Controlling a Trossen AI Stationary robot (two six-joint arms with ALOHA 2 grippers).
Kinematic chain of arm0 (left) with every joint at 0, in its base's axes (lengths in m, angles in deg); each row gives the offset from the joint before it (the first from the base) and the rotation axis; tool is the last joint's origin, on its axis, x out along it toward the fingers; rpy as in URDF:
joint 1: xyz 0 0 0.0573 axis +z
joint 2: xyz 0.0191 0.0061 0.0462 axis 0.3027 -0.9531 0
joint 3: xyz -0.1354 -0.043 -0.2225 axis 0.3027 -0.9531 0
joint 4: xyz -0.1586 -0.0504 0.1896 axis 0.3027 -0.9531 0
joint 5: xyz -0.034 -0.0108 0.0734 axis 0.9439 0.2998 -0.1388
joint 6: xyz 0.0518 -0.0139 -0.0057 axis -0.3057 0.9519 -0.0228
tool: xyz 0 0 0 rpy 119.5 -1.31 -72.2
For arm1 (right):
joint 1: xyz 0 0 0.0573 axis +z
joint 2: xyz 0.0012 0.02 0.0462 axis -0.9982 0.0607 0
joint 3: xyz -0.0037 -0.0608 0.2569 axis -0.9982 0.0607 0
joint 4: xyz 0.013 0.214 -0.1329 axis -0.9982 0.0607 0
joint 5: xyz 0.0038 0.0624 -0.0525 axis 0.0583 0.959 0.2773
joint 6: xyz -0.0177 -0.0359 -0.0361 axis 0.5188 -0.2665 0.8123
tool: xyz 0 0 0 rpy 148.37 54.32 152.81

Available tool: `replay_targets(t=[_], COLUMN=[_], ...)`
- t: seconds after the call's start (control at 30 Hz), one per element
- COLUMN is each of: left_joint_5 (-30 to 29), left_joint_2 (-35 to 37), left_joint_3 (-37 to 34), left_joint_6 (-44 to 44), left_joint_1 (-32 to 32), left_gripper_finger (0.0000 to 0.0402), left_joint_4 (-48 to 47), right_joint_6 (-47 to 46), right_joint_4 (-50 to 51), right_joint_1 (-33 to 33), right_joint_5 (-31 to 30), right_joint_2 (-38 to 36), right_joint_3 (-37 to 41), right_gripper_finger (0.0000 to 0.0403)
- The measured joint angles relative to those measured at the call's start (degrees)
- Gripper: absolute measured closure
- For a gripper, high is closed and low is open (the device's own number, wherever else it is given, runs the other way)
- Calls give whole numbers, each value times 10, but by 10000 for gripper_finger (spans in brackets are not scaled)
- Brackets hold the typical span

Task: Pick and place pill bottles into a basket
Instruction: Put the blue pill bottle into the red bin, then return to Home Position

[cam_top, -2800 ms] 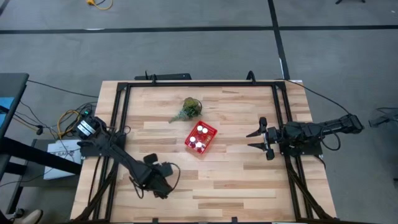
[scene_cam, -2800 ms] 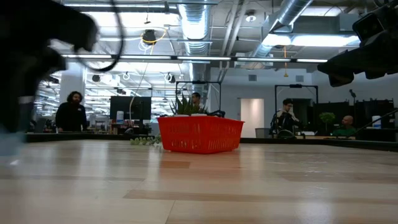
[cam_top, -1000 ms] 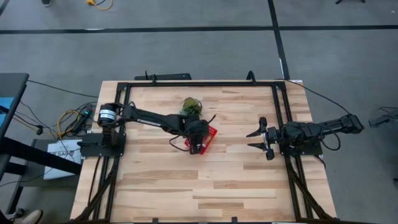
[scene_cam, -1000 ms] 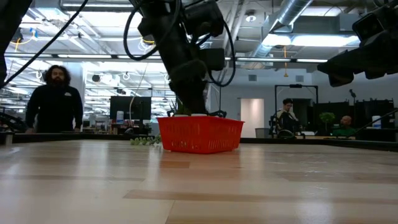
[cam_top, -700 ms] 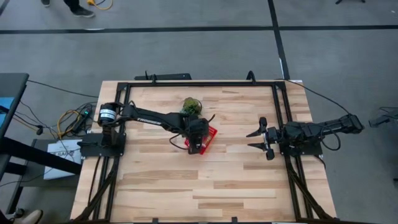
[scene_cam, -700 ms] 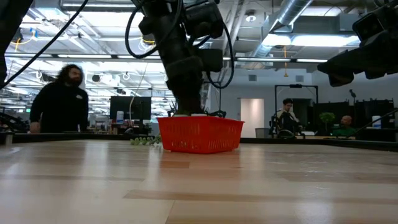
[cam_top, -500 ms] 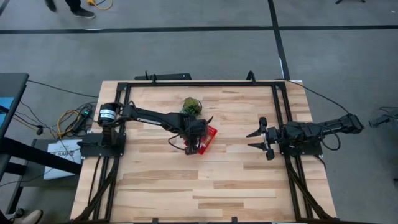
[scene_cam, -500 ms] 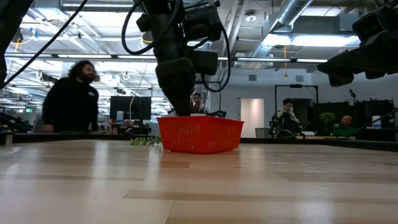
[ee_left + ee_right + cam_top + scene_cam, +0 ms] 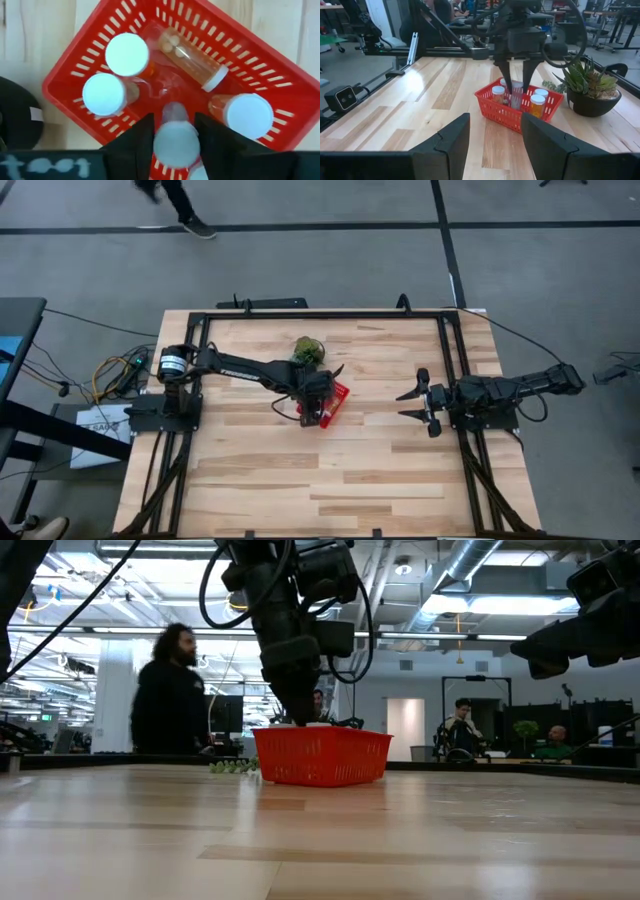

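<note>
The red mesh basket (image 9: 341,393) stands on the table's middle; it also shows in the low view (image 9: 322,757) and the left wrist view (image 9: 280,82). Four pill bottles with white caps (image 9: 126,54) (image 9: 104,94) (image 9: 248,116) stand upright in it, and one (image 9: 192,56) lies on its side. My left gripper (image 9: 317,412) hangs over the basket's near-left part, shut on another pill bottle (image 9: 175,144). My right gripper (image 9: 414,405) waits open and empty at the table's right. My left gripper pinches a pill bottle between its two fingers (image 9: 142,131), by the sides just below its white cap (image 9: 175,145). The fingers come from above, pointing down. The bottle stands upright (image 9: 517,95), its lower end down inside the basket; whether it rests on the basket's floor I cannot tell.
A potted green plant (image 9: 308,352) stands just beyond the basket toward the far edge; it also shows in the right wrist view (image 9: 592,95). A black frame (image 9: 190,360) runs round the table. People stand and sit in the room behind (image 9: 168,700).
My left gripper has moved from the table's near-left part to over the basket. My right arm has kept still. A person has walked across the room behind the table.
</note>
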Motion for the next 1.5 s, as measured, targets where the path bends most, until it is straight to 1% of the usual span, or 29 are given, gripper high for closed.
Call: replay_targets(t=[0.37, 0.53, 0.67, 0.9, 1.0, 1.2, 1.37, 1.43, 1.5], left_joint_5=[-1, -6, -16, -44, -48, -47, -47, -47, -43], left_joint_2=[0, 9, 14, 15, 21, 77, 137, 162, 193], left_joint_3=[0, 3, 29, 91, 105, 107, 105, 90, 60], left_joint_6=[-6, -18, -22, -26, -26, -61, -81, -81, -81], left_joint_1=[-1, -6, -10, -19, -27, -58, -64, -64, -65], left_gripper_finger=[204, 186, 178, 160, 155, 154, 154, 154, 154], left_joint_4=[0, -8, -32, -112, -134, -108, -84, -74, -54], right_joint_6=[0, 0, 0, 0, 0, 0, 0, 0, 0], right_joint_4=[0, 0, 0, 0, 0, 0, 0, 0, 0], right_joint_1=[0, 0, 0, 0, 0, 0, 0, 0, 0], right_joint_5=[0, 0, 0, 0, 0, 0, 0, 0, 0], right_joint_2=[0, 0, 0, 0, 0, 0, 0, 0, 0], right_joint_3=[0, 0, 0, 0, 0, 0, 0, 0, 0], right_gripper_finger=[234, 234, 234, 234, 234, 234, 234, 234, 234])
